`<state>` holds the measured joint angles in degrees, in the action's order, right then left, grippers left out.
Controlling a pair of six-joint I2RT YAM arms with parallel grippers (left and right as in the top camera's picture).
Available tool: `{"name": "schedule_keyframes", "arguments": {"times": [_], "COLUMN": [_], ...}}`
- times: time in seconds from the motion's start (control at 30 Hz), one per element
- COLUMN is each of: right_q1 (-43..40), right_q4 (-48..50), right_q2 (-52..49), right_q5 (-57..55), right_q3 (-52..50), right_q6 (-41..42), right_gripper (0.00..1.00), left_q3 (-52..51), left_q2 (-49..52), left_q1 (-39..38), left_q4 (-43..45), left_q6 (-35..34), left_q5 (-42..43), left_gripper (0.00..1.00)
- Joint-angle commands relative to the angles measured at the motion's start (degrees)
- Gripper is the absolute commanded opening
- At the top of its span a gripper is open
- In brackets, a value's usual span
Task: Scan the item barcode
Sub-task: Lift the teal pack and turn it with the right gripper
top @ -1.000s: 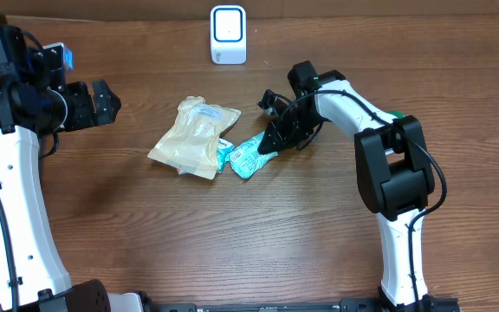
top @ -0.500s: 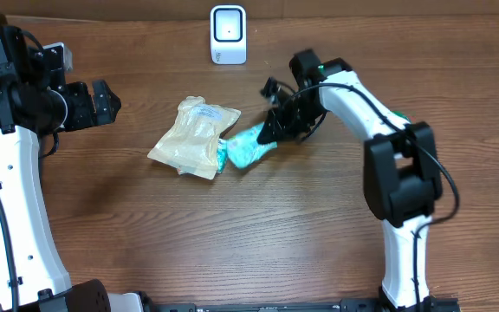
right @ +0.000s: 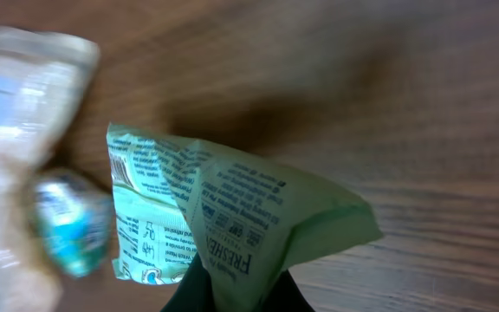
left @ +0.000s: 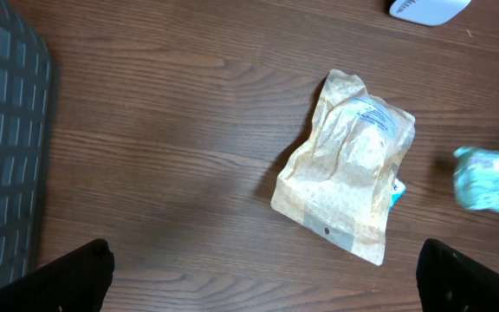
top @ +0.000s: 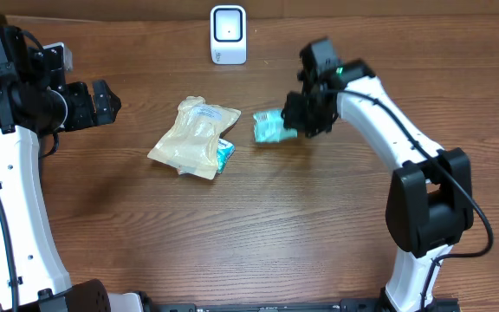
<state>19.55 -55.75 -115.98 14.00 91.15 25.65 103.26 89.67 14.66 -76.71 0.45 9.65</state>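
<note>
Green packet (top: 269, 127), clamped in the right pincer (top: 297, 124), hangs right of a beige pouch (top: 194, 137) overlapping a teal packet (top: 224, 154); white scanner (top: 228, 35) at the counter's (top: 275, 225) far edge; left pincer (top: 111, 101) spread wide.

Green-white packet (top: 269, 127) was creased, held aloft by one corner, printed side showing. White scanner (top: 228, 35) stood upright, well apart.

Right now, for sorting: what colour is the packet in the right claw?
Pale green plastic packet with dark print; clearest in the right wrist view.
</note>
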Motion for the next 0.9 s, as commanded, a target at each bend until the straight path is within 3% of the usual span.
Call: {"name": "schedule_keyframes", "arguments": {"times": [0.0,0.1,0.33,0.47,0.87], "right_q1": [0.4,0.3,-0.4,-3.0,-8.7], "right_q4": [4.0,5.8,6.3,6.2,14.2], "right_q2": [-0.1,-0.1,-0.1,-0.1,-0.3], "right_q5": [-1.0,-0.9,2.9,6.8,19.0], "right_q3": [-5.9,-8.3,-8.5,-8.5,-16.0], "right_q6": [3.5,3.0,-3.6,-8.8,-12.6], "right_gripper": [0.04,0.06,0.34,0.42,0.43], "left_q3": [0.2,0.2,0.2,0.2,0.2], "left_q2": [0.3,0.3,0.3,0.3,0.3], "left_q1": [0.0,0.0,0.0,0.0,-0.1], "left_q4": [0.1,0.1,0.1,0.1,0.1], "left_q6": [1.3,1.3,1.3,1.3,1.3], "left_q5": [0.4,0.4,0.4,0.4,0.4], "left_gripper": [1.00,1.00,1.00,0.99,1.00]}}
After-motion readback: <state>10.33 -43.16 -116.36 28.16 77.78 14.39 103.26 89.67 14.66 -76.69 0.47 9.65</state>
